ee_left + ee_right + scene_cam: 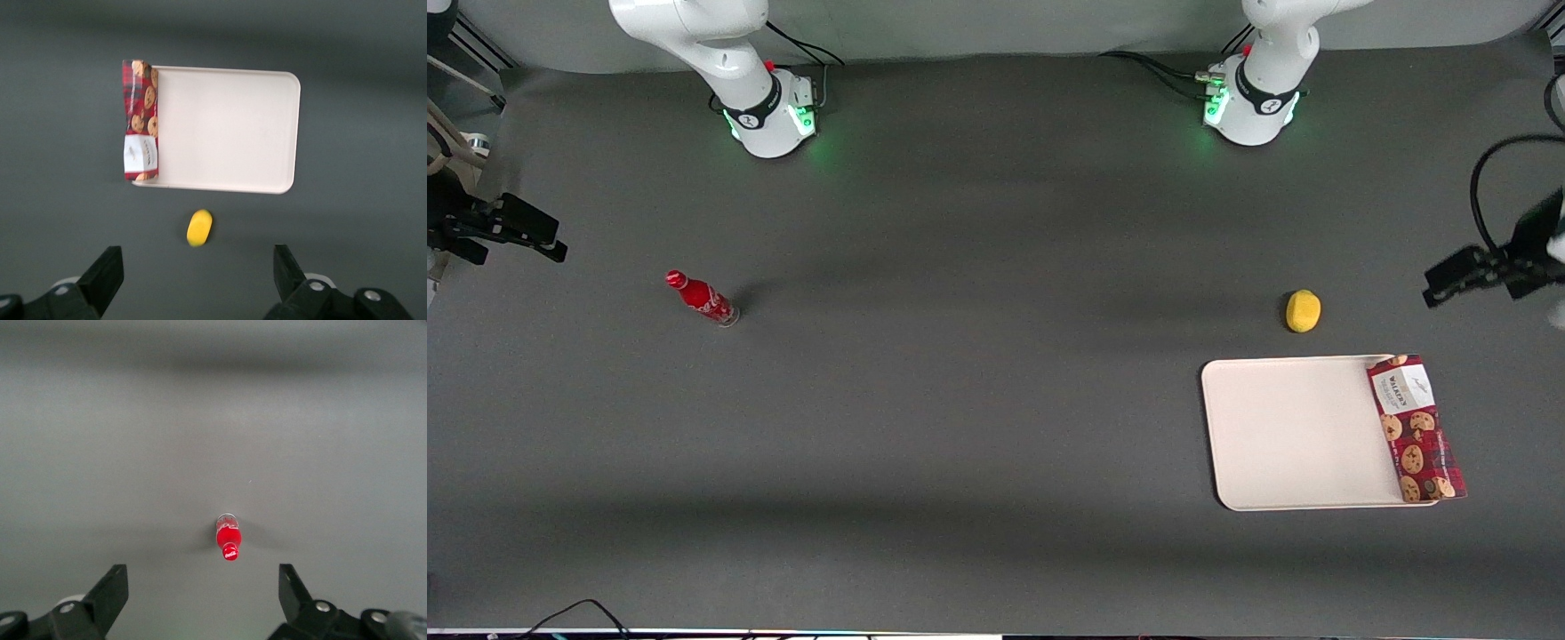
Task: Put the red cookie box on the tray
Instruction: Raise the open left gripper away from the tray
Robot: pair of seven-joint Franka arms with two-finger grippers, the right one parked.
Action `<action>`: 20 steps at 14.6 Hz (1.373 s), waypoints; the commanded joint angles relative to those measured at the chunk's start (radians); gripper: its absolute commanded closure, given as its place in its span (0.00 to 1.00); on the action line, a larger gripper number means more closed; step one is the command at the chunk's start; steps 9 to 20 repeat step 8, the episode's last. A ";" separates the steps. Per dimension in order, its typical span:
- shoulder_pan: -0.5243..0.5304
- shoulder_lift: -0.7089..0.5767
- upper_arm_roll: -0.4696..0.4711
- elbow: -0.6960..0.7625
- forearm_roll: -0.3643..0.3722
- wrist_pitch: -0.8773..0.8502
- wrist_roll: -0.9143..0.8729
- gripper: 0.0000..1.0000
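Gripper [197, 277] wide apart w/ nothing held, red cookie box [1414, 427] on tray [1294, 436] edge

Dark-red plaid cookie box [1414, 428] lying flat along the cream tray's [1294, 433] short edge, overhanging its rim

No legible text, even on the red cookie box [1415, 428] label.

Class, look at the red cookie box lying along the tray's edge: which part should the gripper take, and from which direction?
Judging by its flat pose, grip the red cookie box across its narrow width near mid-length, from above. It overlaps the tray rim. The gripper, open, hangs high near the lemon.
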 commanded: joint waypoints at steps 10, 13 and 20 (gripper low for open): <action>0.034 -0.202 -0.010 -0.105 -0.066 -0.087 0.049 0.00; 0.034 -0.202 -0.010 -0.105 -0.066 -0.087 0.049 0.00; 0.034 -0.202 -0.010 -0.105 -0.066 -0.087 0.049 0.00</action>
